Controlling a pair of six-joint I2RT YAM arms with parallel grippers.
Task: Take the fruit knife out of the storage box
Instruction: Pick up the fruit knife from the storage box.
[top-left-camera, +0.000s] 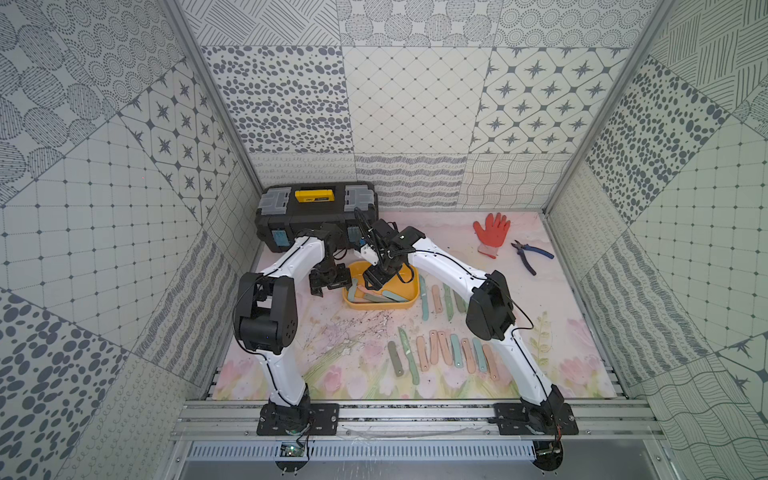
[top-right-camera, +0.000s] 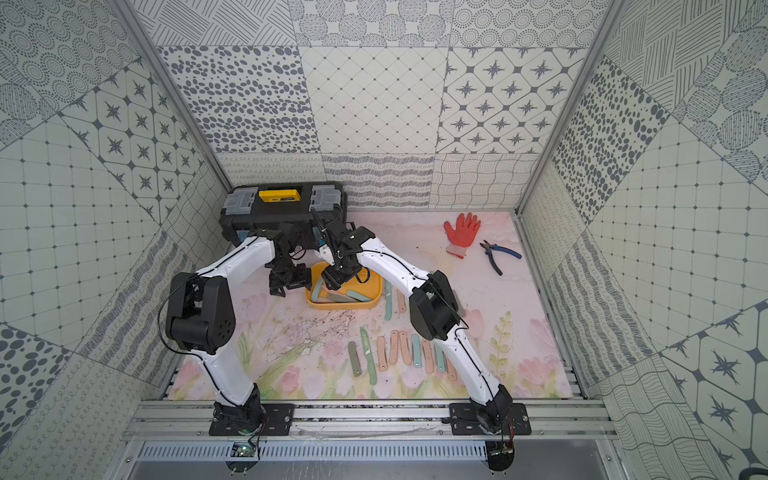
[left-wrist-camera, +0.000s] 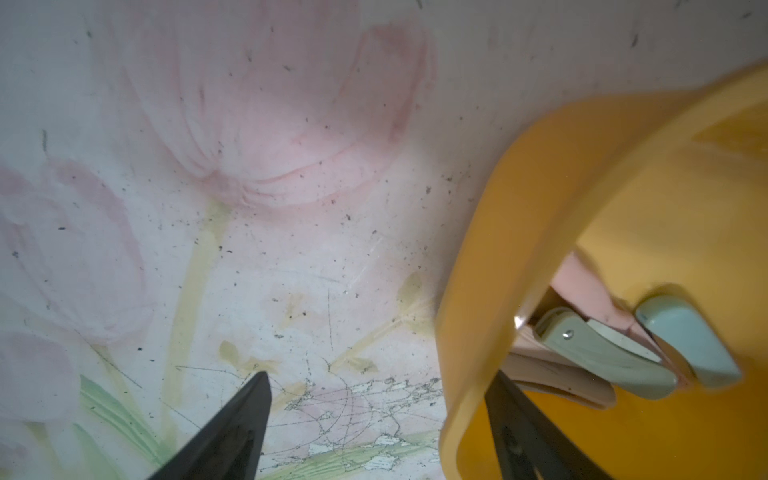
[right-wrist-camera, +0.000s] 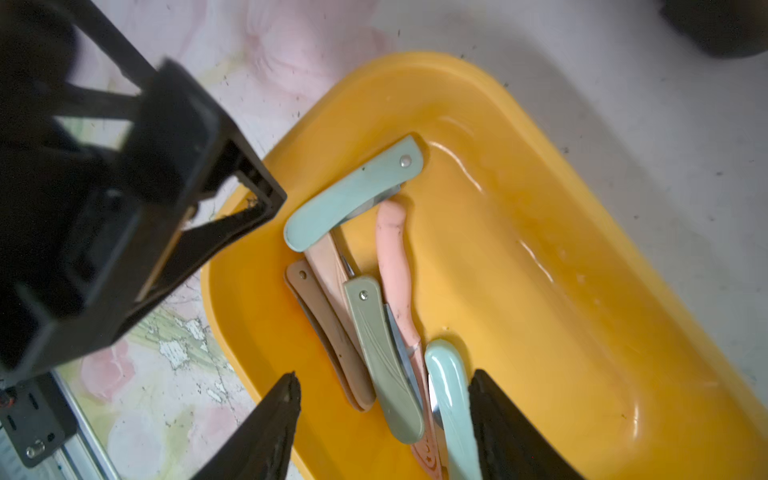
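The yellow storage box (top-left-camera: 379, 306) (top-right-camera: 345, 306) (right-wrist-camera: 519, 270) sits mid-mat with several folded fruit knives (top-left-camera: 374, 296) piled at one end. In the right wrist view a light-blue knife (right-wrist-camera: 353, 195) lies across a pink one (right-wrist-camera: 392, 266), with tan (right-wrist-camera: 328, 316), grey-green (right-wrist-camera: 382, 353) and mint (right-wrist-camera: 451, 407) knives beside them. My right gripper (right-wrist-camera: 385, 376) (top-left-camera: 372, 282) hangs open over this pile, and the mint knife lies against one finger. My left gripper (left-wrist-camera: 381, 374) (top-left-camera: 328, 286) is open astride the box's wall (left-wrist-camera: 498, 208), one finger inside and one outside.
A black toolbox (top-left-camera: 318, 212) with a yellow handle stands behind the box. A red glove (top-left-camera: 492, 232) and blue-handled pliers (top-left-camera: 530, 253) lie at the back right. Rows of knives lie on the mat to the right of the box (top-left-camera: 440, 299) and nearer the front (top-left-camera: 440, 353).
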